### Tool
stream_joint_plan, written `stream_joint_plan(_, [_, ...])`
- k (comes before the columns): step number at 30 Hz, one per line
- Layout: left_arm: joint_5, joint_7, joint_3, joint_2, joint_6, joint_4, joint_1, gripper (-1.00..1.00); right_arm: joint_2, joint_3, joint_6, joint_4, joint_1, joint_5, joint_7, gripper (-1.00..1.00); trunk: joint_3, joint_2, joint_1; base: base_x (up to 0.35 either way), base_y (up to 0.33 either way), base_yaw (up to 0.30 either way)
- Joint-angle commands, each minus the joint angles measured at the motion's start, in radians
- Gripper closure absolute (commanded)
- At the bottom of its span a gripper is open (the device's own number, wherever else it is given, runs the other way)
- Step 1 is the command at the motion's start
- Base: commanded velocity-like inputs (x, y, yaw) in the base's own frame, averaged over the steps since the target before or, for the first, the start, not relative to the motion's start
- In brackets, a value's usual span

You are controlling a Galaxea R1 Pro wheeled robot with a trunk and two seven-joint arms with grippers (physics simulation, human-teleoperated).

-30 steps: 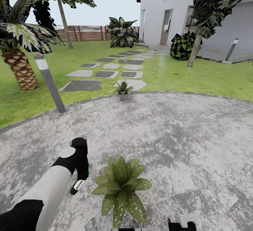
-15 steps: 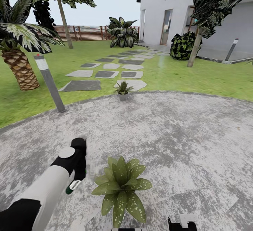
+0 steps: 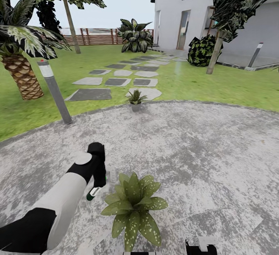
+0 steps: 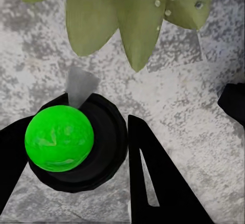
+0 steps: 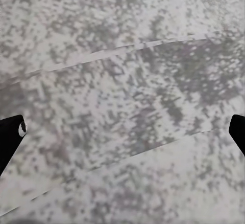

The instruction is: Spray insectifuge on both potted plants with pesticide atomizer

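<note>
My left gripper (image 3: pixel 97 184) is shut on the pesticide atomizer (image 3: pixel 93 193), a slim pale bottle with a dark, green-tipped end hanging just left of the near potted plant (image 3: pixel 133 205). In the left wrist view the atomizer (image 4: pixel 59 138) shows as a green ball in a black round base between the black fingers (image 4: pixel 153 183), with the plant's leaves (image 4: pixel 127 14) right beyond it. A second potted plant (image 3: pixel 135 100) stands at the patio's far edge. My right gripper (image 5: pixel 122 132) is open over bare paving, holding nothing.
A grey lamp post (image 3: pixel 54 92) rises at the patio's left edge, with a palm trunk (image 3: pixel 23 76) behind it. Stepping stones (image 3: pixel 116 81) cross the lawn toward the white house (image 3: pixel 182 10). A dark bush (image 3: pixel 201 50) and a tree stand at right.
My left arm has moved forward and to the right with the atomizer, bringing it closer to the near plant's leaves. The camera and the plants have not moved.
</note>
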Motion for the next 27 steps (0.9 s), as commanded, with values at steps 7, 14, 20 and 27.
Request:
stream_joint_plan(7, [-0.003, -0.006, -0.002, 0.077, 0.0, 0.003, 0.105, 1.0, 0.0, 0.009, -0.002, 0.001, 0.0, -0.005, -0.005, -1.0, -0.001, 0.0, 0.0, 0.0, 0.0, 0.0])
stream_joint_plan(14, [0.006, -0.006, -0.001, -0.019, 0.014, -0.005, -0.016, 1.0, 0.0, 0.009, -0.002, 0.001, 0.0, -0.005, -0.005, -1.0, -0.001, 0.0, 0.0, 0.0, 0.0, 0.0])
stream_joint_plan(20, [0.004, -0.006, -0.001, 0.069, -0.001, 0.006, 0.073, 1.0, 0.0, 0.009, -0.002, 0.001, 0.0, -0.005, -0.005, -1.0, -0.001, 0.0, 0.0, 0.0, 0.0, 0.0])
stream_joint_plan(27, [0.009, -0.006, -0.001, -0.003, 0.01, -0.003, 0.029, 1.0, 0.0, 0.009, -0.002, 0.001, 0.0, -0.005, -0.005, -1.0, -0.001, 0.0, 0.0, 0.0, 0.0, 0.0])
